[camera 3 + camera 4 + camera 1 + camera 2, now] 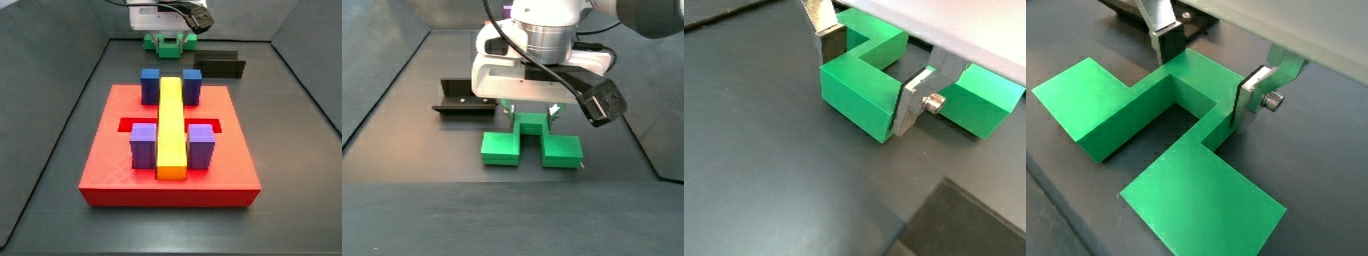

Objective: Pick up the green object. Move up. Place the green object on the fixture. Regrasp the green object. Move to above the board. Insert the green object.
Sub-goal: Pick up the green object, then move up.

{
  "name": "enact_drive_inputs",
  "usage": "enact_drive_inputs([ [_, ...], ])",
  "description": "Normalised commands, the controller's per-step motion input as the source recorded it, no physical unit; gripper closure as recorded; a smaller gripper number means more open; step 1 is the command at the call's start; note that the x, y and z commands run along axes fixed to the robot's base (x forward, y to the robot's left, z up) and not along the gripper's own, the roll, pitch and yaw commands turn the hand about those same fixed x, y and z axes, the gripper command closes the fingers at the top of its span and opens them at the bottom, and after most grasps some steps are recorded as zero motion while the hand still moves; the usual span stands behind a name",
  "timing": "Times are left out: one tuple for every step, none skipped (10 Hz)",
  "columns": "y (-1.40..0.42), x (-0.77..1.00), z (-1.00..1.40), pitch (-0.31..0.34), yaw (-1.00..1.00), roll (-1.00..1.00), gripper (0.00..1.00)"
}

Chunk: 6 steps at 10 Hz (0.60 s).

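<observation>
Green plastic fills the wrist cameras: your small bright green stepped block, with its middle rib and side wings level on top, lies on the dark grey floor at the far end of the workspace, well apart from the large flat red square board that carries the long yellow bar and the two blue blocks and two purple blocks. Your two-finger gripper sits low over the block, and in both wrist views the flat silver fingers stand one on each side of the narrow middle rib, which is the sensible place to take it because the wings are too wide for the jaws. The pads are already pressing on the rib; the block appears to rest flat on the floor in a side view, so judge this as the pick-up step, with the lift not yet made. Note the small dark boxy open-fronted fixture standing near the block; in a side view it shows just beside the gripper. That closeness keeps the coming transfer short, but it also means you should raise the block clear before you travel sideways, lest a wing catch the fixture's edge.
</observation>
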Motion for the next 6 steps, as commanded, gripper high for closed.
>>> enact_drive_inputs([
  [0.0,0.0,0.0,0.0,0.0,0.0,1.0],
  [0.0,0.0,0.0,0.0,0.0,0.0,1.0],
  [0.0,0.0,0.0,0.0,0.0,0.0,1.0],
  [0.0,0.0,0.0,0.0,0.0,0.0,1.0],
  [0.0,0.0,0.0,0.0,0.0,0.0,1.0],
  [0.0,0.0,0.83,0.0,0.0,0.0,1.0],
])
